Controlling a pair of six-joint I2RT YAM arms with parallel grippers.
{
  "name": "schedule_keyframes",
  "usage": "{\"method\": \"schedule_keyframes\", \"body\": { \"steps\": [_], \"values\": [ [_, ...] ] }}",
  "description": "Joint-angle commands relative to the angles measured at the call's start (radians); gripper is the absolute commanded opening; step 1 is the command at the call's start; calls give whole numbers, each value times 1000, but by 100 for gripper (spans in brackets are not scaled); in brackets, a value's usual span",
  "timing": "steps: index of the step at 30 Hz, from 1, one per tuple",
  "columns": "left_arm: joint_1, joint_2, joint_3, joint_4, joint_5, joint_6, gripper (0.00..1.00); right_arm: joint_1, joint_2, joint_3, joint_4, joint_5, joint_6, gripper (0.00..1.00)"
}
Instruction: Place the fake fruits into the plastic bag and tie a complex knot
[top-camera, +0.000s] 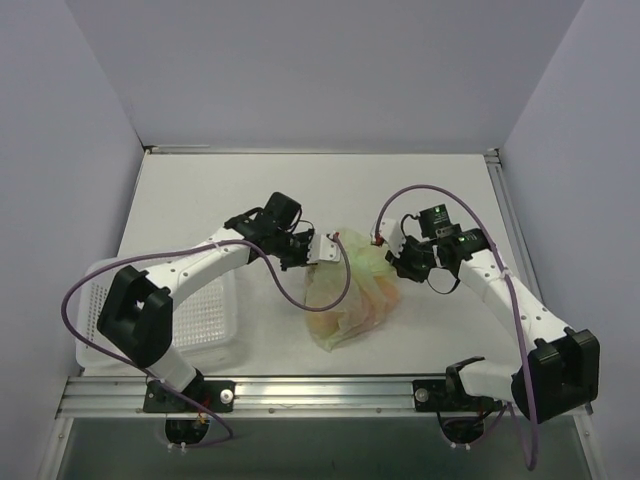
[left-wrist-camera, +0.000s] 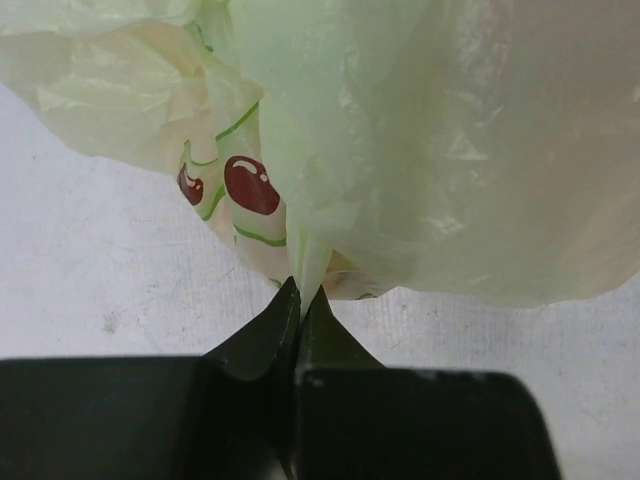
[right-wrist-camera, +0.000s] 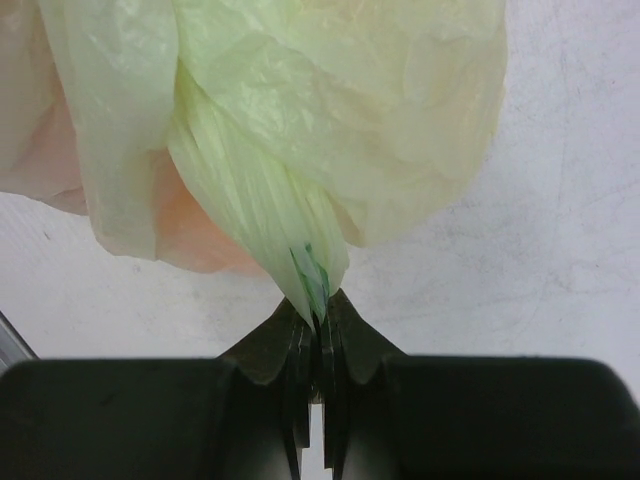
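Two claws gripped the pale green plastic bag (top-camera: 370, 290) at once, and only the top view showed both. The left claw (top-camera: 325, 244) had the bag's upper left corner and the right claw (top-camera: 381, 243) its upper right. The bag's body sagged between them toward the near edge of the white table (top-camera: 300, 190). Through the film, that view gave only soft orange and yellow tints where the fake fruits (top-camera: 330, 325) lay in the bag's lower part. A white perforated basket (top-camera: 235, 345) sat at the near left corner, partly under the left arm and well apart from the bag.

From the left wrist, the dark jaws were pressed together on a single thin fold of film. Beside that fold was a cherry print (left-wrist-camera: 250, 185), glossy dark red with green stems, on a paler layer that no other view revealed.

From the right wrist, the jaws were all but closed, with a narrow slit low between them. They pinched the tip of a pleated strand (right-wrist-camera: 260, 200) of gathered, rope-like film marked with a little green ink. Left of it, a peach-orange shape glowed dully behind the film. Everywhere the plastic was thin, crinkled and translucent, and the table under it was matte and faintly speckled.
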Motion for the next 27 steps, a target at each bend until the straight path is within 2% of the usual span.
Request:
{"method": "schedule_keyframes", "body": {
  "steps": [1,6,11,18,21,27],
  "values": [
    [50,-59,-19,62,-53,-51,0,-51,-47,1,-15,22,32,0],
    [141,-123,-62,83,-66,-163,0,-161,-58,-7,-16,23,87,0],
    [208,-165,-109,83,-103,-208,0,-262,-91,-48,-15,58,107,0],
    [268,-176,-174,83,-126,-213,0,-506,-50,-99,-5,36,22,0],
    [270,-157,-186,83,-109,-207,0,-554,-22,-113,1,26,-11,0],
    [268,-104,-181,77,-122,-184,0,-562,11,-137,27,25,-22,0]
  ]
}}
